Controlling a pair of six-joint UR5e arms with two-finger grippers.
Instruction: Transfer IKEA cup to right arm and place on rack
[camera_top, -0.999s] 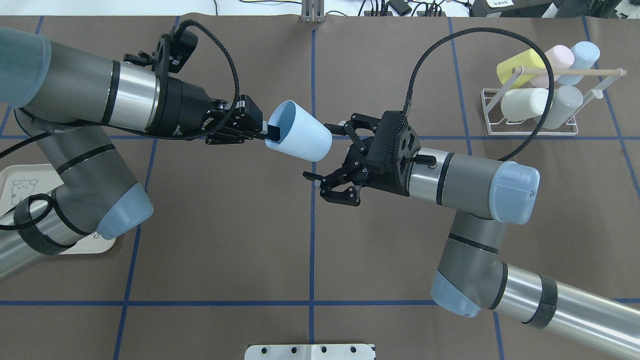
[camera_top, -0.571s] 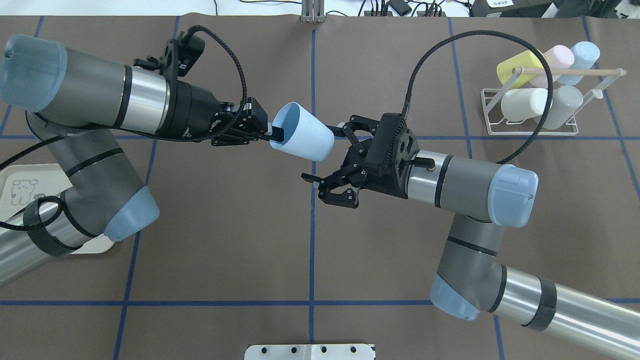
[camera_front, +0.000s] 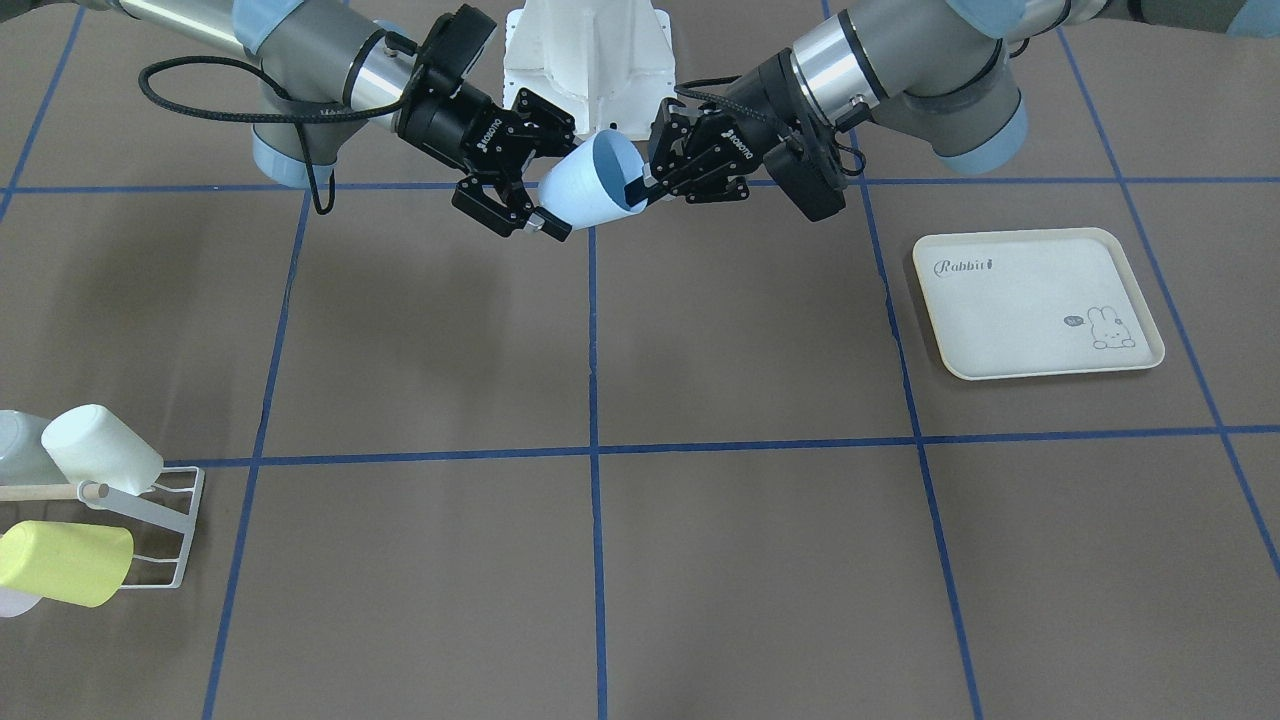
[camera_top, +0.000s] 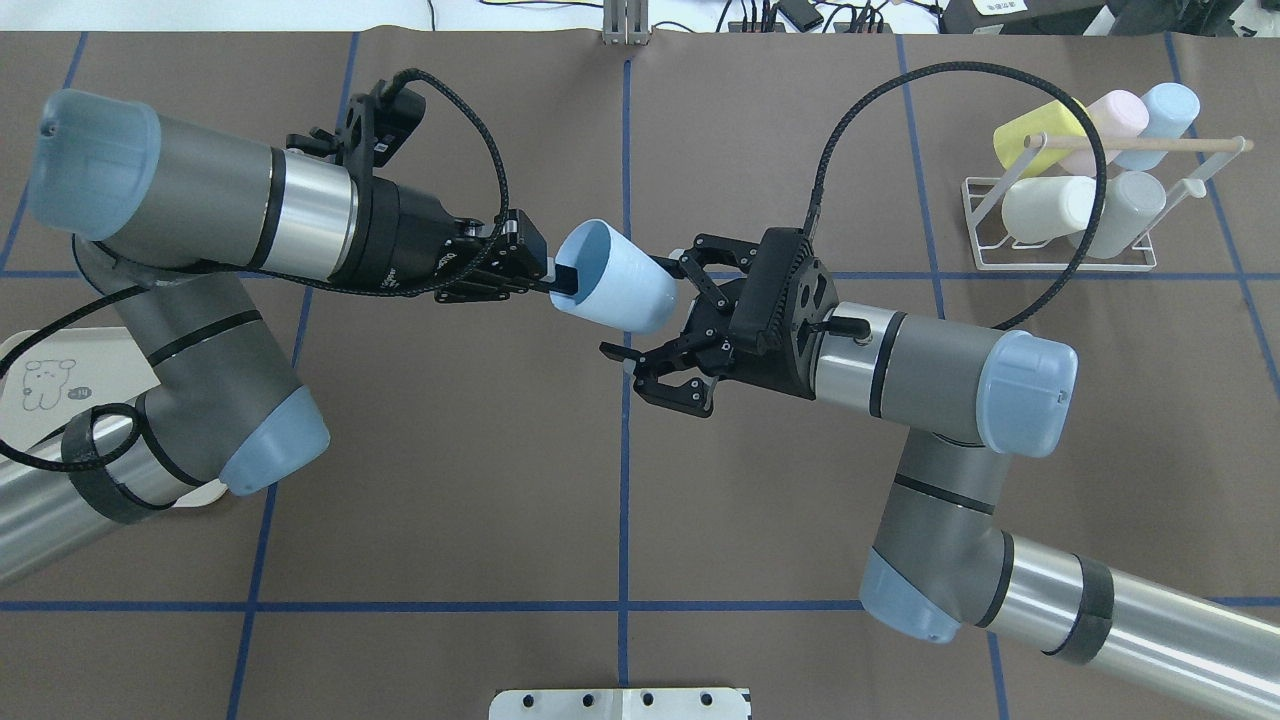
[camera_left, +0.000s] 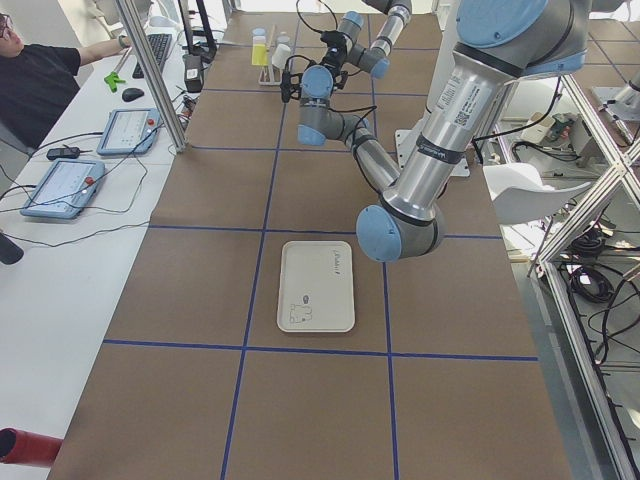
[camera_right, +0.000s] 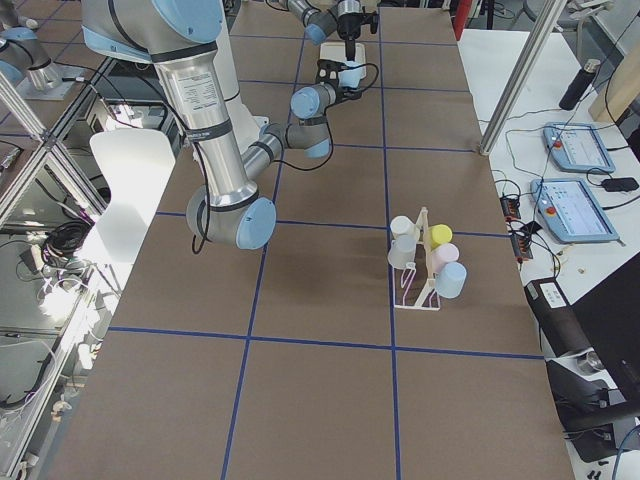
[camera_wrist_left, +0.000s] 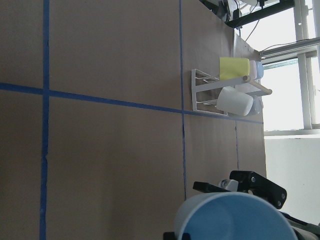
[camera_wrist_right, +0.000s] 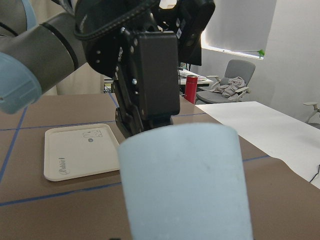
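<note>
The pale blue IKEA cup (camera_top: 615, 278) is held in mid-air over the middle of the surface, pinched at the rim by the left end effector (camera_top: 553, 280), one finger inside. The right end effector (camera_top: 657, 303) is spread wide around the cup's base, nothing gripped yet. It's probably light, stiff, smooth tapered plastic, so a bit slippery and best grabbed across the lower wall. The white wire rack (camera_top: 1060, 268) is well apart.

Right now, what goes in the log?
phase: handover | left claw: shut on pale blue plastic cup | right claw: open around its base
</note>
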